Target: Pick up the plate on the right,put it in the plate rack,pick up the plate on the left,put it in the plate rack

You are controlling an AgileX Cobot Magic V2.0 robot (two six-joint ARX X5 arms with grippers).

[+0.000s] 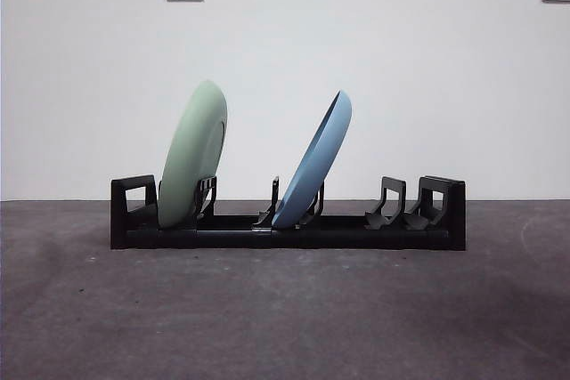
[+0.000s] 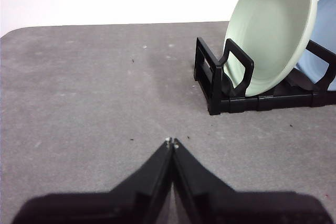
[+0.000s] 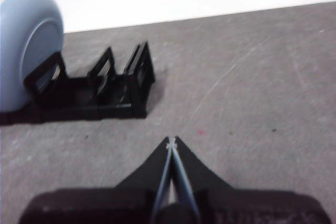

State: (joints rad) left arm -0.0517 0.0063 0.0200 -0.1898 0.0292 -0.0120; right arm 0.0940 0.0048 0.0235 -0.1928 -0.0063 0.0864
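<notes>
Leaning in the plate rack on the table, green plate and blue plate look rigid, slick, likely breakable, best pinched at the rim; both grippers' jaws pressed together, empty.

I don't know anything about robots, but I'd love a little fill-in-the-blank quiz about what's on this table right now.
1. Both plates stand tilted in the black ____, which sits on the grey table.
2. The green plate stands near one end of the rack, and the other plate, nearer the middle, is ____ in colour.
3. The left gripper and the right gripper each have their jaws ____ and hold nothing.

Missing words: plate rack; blue; shut
</notes>
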